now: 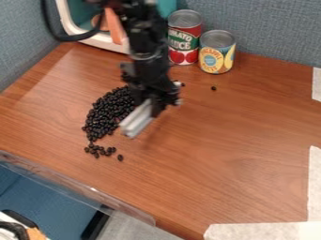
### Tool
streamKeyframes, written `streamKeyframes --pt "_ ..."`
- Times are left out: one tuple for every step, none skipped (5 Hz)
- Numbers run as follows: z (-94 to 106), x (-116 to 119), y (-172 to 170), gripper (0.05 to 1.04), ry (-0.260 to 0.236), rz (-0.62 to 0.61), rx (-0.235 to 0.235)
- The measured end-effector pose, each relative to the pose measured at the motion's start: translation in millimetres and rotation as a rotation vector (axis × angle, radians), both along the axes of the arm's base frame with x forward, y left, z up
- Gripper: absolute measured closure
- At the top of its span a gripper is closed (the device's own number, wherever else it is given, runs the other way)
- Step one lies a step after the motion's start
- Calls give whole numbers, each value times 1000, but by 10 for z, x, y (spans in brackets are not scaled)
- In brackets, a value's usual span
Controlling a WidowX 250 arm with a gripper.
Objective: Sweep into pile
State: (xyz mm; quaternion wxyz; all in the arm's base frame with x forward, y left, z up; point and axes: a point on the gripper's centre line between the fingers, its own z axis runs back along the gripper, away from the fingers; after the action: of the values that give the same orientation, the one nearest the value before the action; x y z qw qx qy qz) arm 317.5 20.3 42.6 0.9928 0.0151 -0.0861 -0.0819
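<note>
– Pale tape strips [257, 231] are closest to my camera, stuck on the brown wood-look tabletop [232, 178]. Beyond them are my black beans [106, 112]: one long curved heap, a loose bunch [95, 150] by its near end, and a stray bean [214, 88] well apart, out in front of the yellow-and-blue can [217, 58].

– nice, what's the gripper doing tho?

– Gripper [154, 104] looks pinched around a pale bar [136, 123] from where I'm sitting. The bar slants down right beside the heap. Can't tell if its low end touches the wood.

– ok, so how do you figure the beans handle?

– Light, hard and dry is my guess, and kinda slippery on that smooth top. If I shove fast they'll roll and scatter. Not super fragile, but if I press down they could shoot out from under the edge. No point grabbing them one by one imo, I'd treat them like loose gravel and nudge from the outside with the bar's long face.

– and the bar, where do you hold it?

– Looks stiff and not heavy. I'd grip its upper end, square and firm, leaving the low end free to sweep. It sticks out a fair bit, so drag could twist it. Slow, low strokes for me.
</note>
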Motion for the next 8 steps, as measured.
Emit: streamKeyframes --pt "66 251 -423 716 -19 26 -17" --pt "-107 481 -700 716 18 97 -47" --pt "-257 694 -739 716 40 197 -64" --pt "-392 818 -718 716 58 262 -87" --pt "-396 898 -582 716 47 313 -104" --pt "-392 934 -435 716 28 373 -118" --pt "-419 913 -297 716 29 429 -123" --pt "-430 818 -108 716 21 515 -139"
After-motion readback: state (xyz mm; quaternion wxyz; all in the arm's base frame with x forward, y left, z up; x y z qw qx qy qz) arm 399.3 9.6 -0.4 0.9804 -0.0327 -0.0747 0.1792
